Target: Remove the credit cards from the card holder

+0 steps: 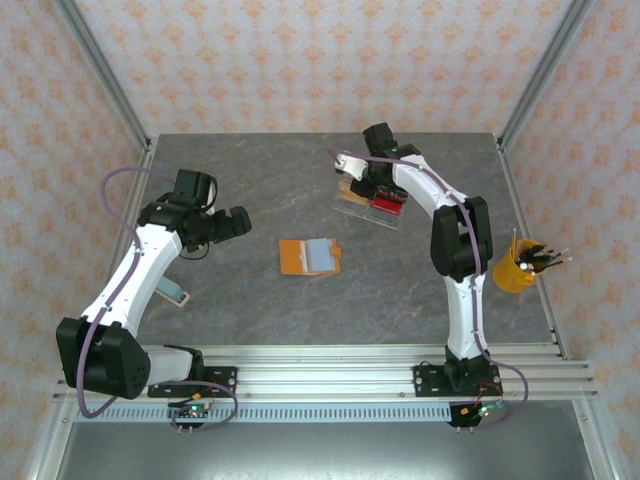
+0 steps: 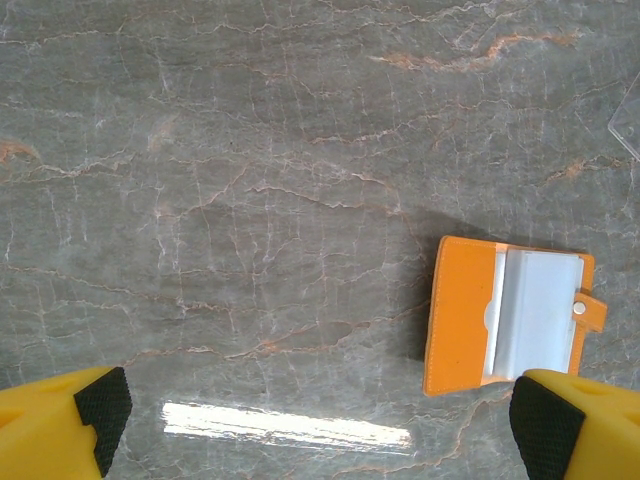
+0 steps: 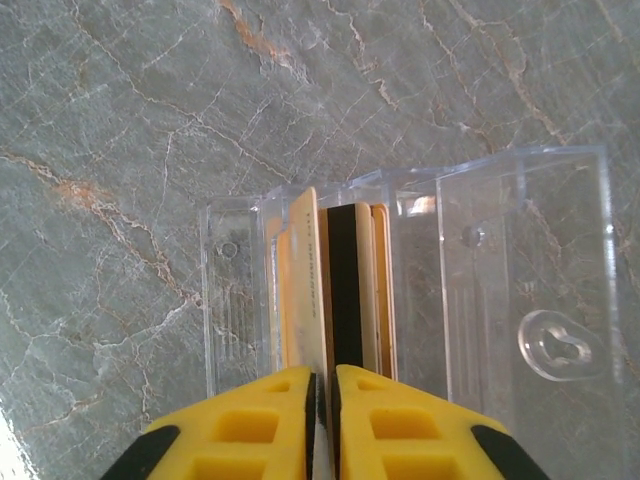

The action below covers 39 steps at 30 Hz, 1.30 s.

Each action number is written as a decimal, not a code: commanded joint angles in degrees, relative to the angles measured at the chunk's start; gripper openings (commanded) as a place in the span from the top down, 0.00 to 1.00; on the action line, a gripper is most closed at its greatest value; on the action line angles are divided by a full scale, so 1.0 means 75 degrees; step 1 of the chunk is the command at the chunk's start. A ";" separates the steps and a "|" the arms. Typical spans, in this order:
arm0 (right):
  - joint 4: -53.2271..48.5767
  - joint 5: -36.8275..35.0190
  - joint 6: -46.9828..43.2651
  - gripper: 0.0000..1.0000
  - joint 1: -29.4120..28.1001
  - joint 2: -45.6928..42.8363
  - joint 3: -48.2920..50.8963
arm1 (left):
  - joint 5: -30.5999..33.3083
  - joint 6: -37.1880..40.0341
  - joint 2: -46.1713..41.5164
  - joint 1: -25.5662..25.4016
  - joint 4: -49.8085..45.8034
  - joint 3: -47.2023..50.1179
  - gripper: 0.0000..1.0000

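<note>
The orange card holder (image 1: 293, 257) (image 2: 462, 315) lies open on the middle of the table. Pale blue-grey plastic card (image 1: 317, 255) (image 2: 540, 310) sleeves sit in its right half. My left gripper (image 1: 235, 222) (image 2: 322, 420) hovers wide open to the holder's left, holding nothing. My right gripper (image 1: 368, 190) (image 3: 322, 385) is at the back over a clear plastic case (image 1: 350, 208) (image 3: 520, 280). Its jaws stand a hair apart on the edge of a thin pale card (image 3: 310, 280) standing upright in the case, next to a black card (image 3: 345, 290).
A yellow cup of pens (image 1: 515, 272) stands near the right edge. A small pale grey-blue flat piece (image 1: 172, 292) lies on the table beside the left arm. Metal frame posts rise at the table's back corners.
</note>
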<state>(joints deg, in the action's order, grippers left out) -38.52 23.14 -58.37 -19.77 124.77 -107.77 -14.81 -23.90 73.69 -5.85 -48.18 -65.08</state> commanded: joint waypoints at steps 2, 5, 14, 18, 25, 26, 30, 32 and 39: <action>0.0141 -0.0023 0.0248 0.83 0.0055 0.0051 -0.0261 | -0.0100 0.0117 0.0065 0.0106 0.0098 0.0100 0.00; 0.0014 0.0054 0.0683 0.76 0.0047 -0.0115 -0.0358 | -0.0088 0.0116 0.0074 0.0100 0.0096 0.0110 0.00; 0.0893 0.0204 0.2848 0.66 0.0057 -0.1792 0.0954 | 0.0080 0.0018 -0.0092 0.0100 0.0165 0.0128 0.00; 0.1938 -0.0030 0.4371 0.64 0.0047 -0.3025 0.2468 | 0.0299 -0.0022 -0.0308 0.0103 0.0225 0.0142 0.00; 0.3666 -0.1820 0.6585 0.56 0.0053 -0.5566 0.5298 | 0.1373 -0.0112 -0.1039 0.0110 0.0428 0.0321 0.00; 0.3889 -0.2211 0.6809 0.53 0.0051 -0.5975 0.5697 | 0.1641 -0.0146 -0.1216 0.0107 0.0534 0.0411 0.00; 0.4574 -0.3795 0.7336 0.37 0.0052 -0.7541 0.7100 | 0.2583 -0.0298 -0.2007 0.0089 0.1069 0.0878 0.00; 0.4733 -0.4444 0.7419 0.28 0.0049 -0.8237 0.7623 | 0.2895 -0.0364 -0.2317 0.0090 0.1334 0.1086 0.00; 0.5020 -0.5360 0.6944 0.00 0.0051 -0.9069 0.8954 | 0.3876 -0.0702 -0.2497 0.0088 0.2164 0.1797 0.00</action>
<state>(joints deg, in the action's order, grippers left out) -3.31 -9.39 -6.39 -19.49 56.64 -43.57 7.51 -27.16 54.61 -5.85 -36.80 -54.28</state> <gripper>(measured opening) 0.992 0.995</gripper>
